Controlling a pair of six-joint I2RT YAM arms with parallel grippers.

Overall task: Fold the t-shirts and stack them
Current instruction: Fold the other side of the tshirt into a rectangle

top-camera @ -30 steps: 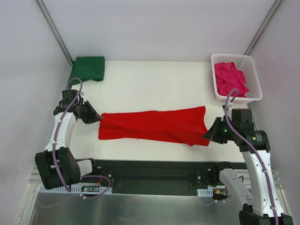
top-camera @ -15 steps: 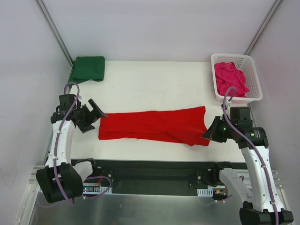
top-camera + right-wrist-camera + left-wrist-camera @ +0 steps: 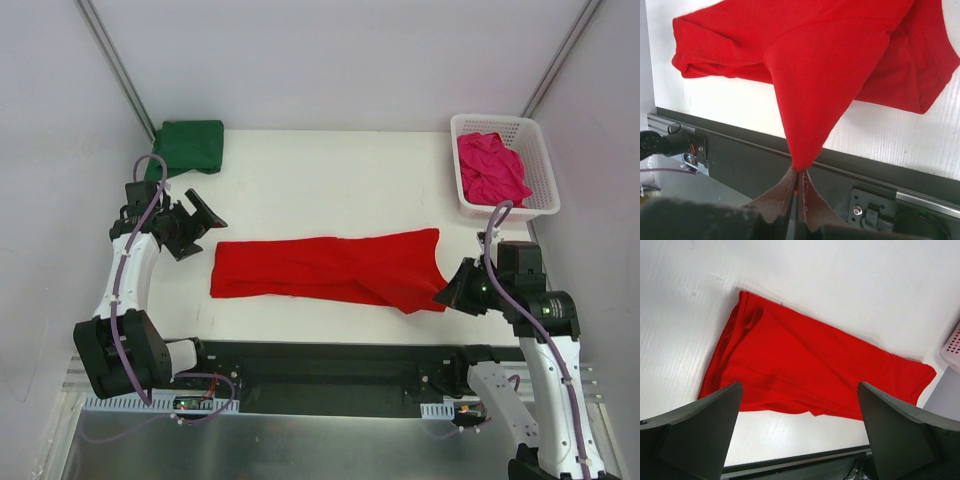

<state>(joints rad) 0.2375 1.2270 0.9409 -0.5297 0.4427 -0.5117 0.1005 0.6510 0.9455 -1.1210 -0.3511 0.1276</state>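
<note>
In the right wrist view we lose the top of the red shirt (image 3: 815, 55) past the frame, and its pinched corner vanishes between the pressed-together fingers of the right tool (image 3: 798, 175). In the left wrist view the fingers of the left tool (image 3: 799, 387) run off the bottom edge, and we see only a corner of the basket (image 3: 952, 347). From above, the basket wall covers part of the pink shirt (image 3: 488, 165).
</note>
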